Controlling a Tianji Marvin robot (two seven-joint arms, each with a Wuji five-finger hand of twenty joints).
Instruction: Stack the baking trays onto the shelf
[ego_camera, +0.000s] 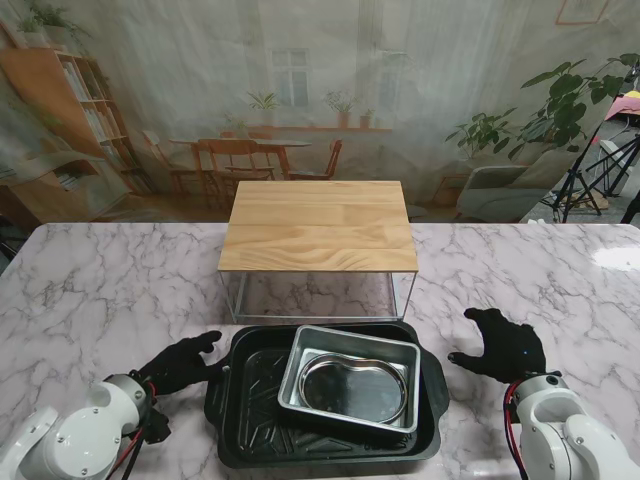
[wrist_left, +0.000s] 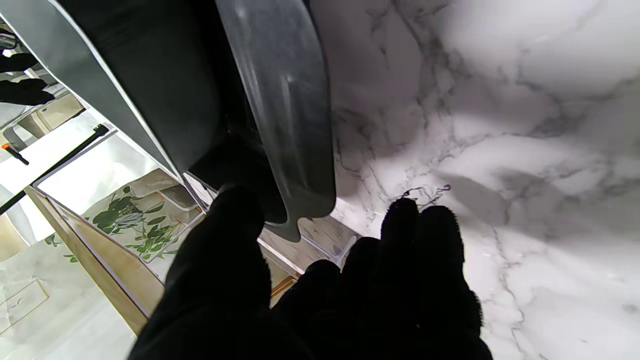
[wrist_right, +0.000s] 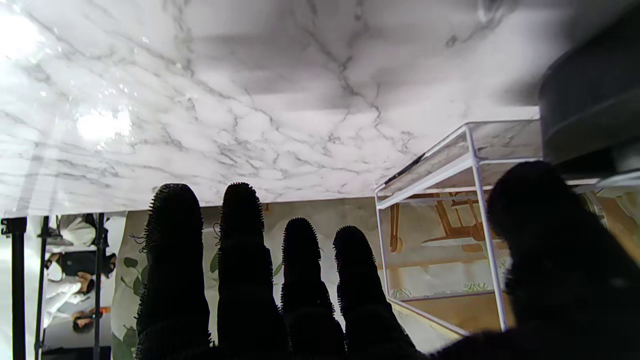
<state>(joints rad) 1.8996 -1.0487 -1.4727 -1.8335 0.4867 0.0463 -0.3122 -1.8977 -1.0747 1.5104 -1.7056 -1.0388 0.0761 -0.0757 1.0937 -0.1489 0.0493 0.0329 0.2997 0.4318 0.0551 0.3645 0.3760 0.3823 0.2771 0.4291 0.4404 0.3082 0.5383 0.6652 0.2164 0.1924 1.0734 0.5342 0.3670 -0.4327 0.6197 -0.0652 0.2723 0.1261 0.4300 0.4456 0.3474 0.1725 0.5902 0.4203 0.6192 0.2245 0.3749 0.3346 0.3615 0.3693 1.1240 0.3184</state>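
Nearest to the stand camera, at the lower corners of its view, the two white arms are seen rising toward the marble table (ego_camera: 90, 290). Between them, close to the near edge, a large black baking tray (ego_camera: 255, 400) is laid flat on the table top, and a smaller silver baking tray (ego_camera: 350, 378) is set inside it, turned slightly askew and shifted toward the right end.

At the black tray's left end, the left hand (ego_camera: 178, 362), gloved in black, is held with its fingers apart, their tips at or very near the tray's rim; whether contact is made cannot be told from the stand view. In the left wrist view the thumb (wrist_left: 235, 220) is seen right at the dark rim of the black tray (wrist_left: 290, 115), with the other fingers spread beside it over the marble, and nothing is gripped.

At the right end, the right hand (ego_camera: 505, 345) is held just beside the tray, apart from it, with fingers spread and empty. In the right wrist view four fingers (wrist_right: 240, 220) are shown extended and separated, the thumb off to one side, near the white frame of the shelf (wrist_right: 472, 165).

Farther from the camera, beyond the trays, the shelf (ego_camera: 318, 225) stands upright on the table, its wooden top carried on a thin white wire frame.
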